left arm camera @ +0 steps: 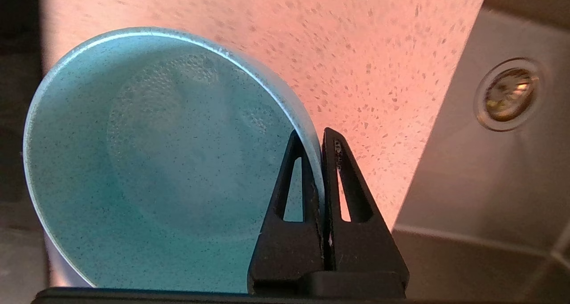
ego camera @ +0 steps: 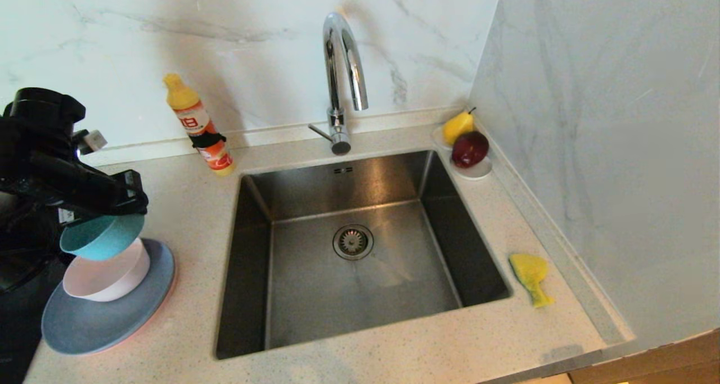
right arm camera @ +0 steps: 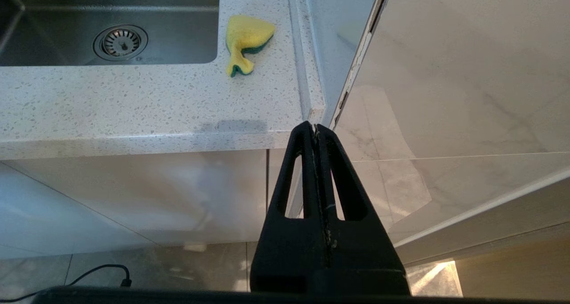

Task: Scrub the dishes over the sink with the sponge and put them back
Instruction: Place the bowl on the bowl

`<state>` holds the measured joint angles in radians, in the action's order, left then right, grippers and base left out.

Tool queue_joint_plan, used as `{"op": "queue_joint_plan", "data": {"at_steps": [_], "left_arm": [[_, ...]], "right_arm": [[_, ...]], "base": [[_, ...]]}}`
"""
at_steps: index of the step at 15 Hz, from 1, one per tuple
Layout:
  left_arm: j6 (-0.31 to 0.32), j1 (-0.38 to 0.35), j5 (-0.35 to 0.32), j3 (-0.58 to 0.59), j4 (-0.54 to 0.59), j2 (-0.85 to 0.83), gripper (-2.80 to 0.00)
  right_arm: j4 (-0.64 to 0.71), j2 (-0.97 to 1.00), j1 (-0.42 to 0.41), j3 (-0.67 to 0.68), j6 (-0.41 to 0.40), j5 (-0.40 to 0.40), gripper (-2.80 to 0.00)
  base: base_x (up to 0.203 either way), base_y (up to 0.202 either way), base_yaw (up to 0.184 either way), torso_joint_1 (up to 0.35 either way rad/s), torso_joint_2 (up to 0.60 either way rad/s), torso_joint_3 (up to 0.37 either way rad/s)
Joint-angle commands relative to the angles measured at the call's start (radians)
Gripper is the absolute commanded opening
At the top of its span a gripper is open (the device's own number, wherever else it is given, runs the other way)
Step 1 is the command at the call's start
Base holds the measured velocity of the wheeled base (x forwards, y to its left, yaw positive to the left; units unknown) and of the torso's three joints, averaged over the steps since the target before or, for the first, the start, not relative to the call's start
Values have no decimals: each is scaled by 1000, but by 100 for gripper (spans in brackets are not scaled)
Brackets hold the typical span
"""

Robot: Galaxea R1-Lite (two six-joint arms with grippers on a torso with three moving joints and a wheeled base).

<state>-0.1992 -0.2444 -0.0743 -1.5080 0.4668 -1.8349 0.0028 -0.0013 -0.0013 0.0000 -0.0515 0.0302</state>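
- The sink (ego camera: pixel 360 249) fills the middle of the head view, a square steel basin with a round drain strainer and a chrome gooseneck tap (ego camera: pixel 344 80) behind it. It is empty, so I judge there is room to scrub over it.
- At lower left on the table (ego camera: pixel 185 339) sits the grey-blue plate (ego camera: pixel 101 322), with a thin salmon-pink plate edge (ego camera: pixel 169 294) just showing under it. I expect both to be rigid and breakable; take them by the rim.
- The pale pink-white bowl (ego camera: pixel 107 280) rests on that plate, upright. It looks smooth and probably slick when wet.
- The teal bowl (left arm camera: pixel 156 161), speckled and matte, hangs tilted just above the pale bowl. My left gripper (left arm camera: pixel 321 139) has its jaws pinched on the rim wall. A thin one-sided hold; I judge it could swing or slip.
- The sponge (ego camera: pixel 530 276), yellow with a green underside and a tail, lies at lower right beside the sink. It looks soft and light; pinch the body.
- My right gripper (right arm camera: pixel 315 128) is parked above and just past the table's edge, jaws closed on nothing.
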Motion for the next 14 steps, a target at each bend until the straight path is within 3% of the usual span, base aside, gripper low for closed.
{"op": "queue_joint_plan", "data": {"at_steps": [1,10,14], "left_arm": [[-3,22,13,58,-51,6,-280],[2,8,16,25,-41,44,-280],[70,-31,17,86,-30,70,-280]], "right_arm": [[0,0,0,0,-1,0,-280],[-1,0,0,0,-1,0,-280],[0,0,1,0,-1,0,-280]], "base": [[0,0,0,0,0,0],[0,0,0,0,0,0],[0,0,0,0,0,0]]}}
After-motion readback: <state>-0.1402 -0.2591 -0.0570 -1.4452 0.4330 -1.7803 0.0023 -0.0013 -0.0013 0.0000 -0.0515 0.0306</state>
